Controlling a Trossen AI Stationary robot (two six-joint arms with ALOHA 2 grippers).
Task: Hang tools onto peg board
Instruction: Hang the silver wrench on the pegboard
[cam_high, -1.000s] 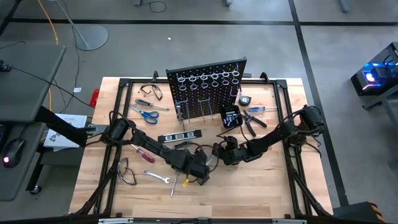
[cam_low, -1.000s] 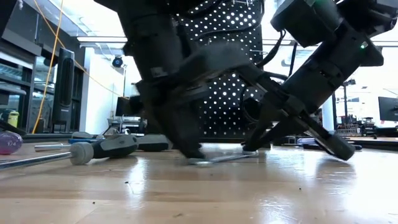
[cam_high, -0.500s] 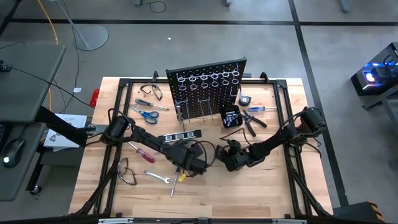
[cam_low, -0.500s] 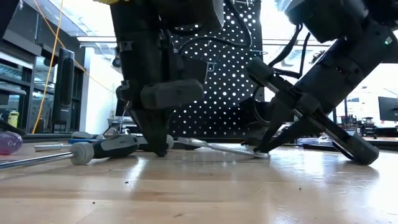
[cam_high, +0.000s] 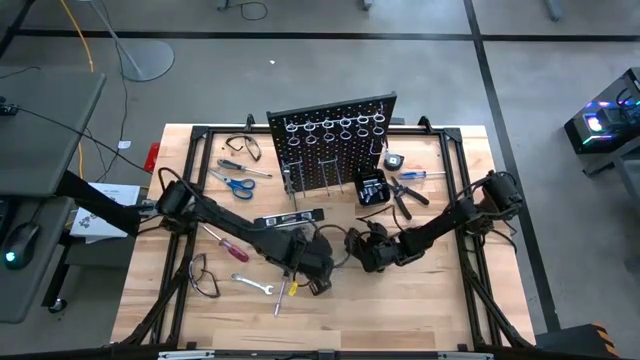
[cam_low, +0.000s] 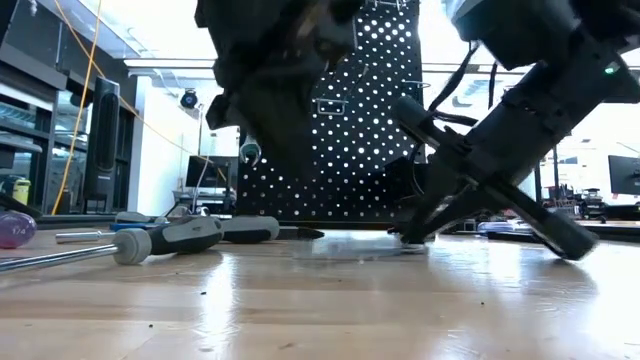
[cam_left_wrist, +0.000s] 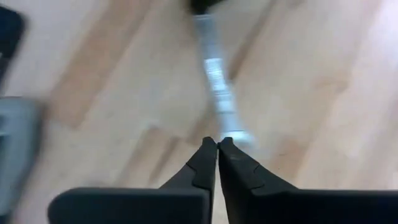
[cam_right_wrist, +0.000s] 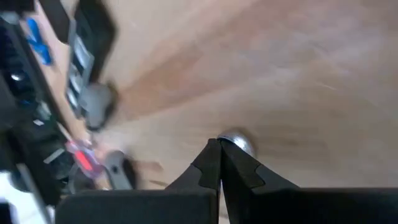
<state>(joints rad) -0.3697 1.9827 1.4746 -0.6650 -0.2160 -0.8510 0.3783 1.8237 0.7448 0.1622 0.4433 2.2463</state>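
Glossy pale wood table (cam_low: 320, 310); shiny metal wrench (cam_left_wrist: 219, 87).

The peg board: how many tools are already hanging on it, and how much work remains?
Done: I can see one wrench on the peg board's left side; its other rings and hooks look bare. In hand: the left gripper is empty, raised over the table's middle; the right gripper is shut low at one end of a silver wrench. Left: the scissors, the red-handled screwdriver, the pliers and another wrench lie on the table.
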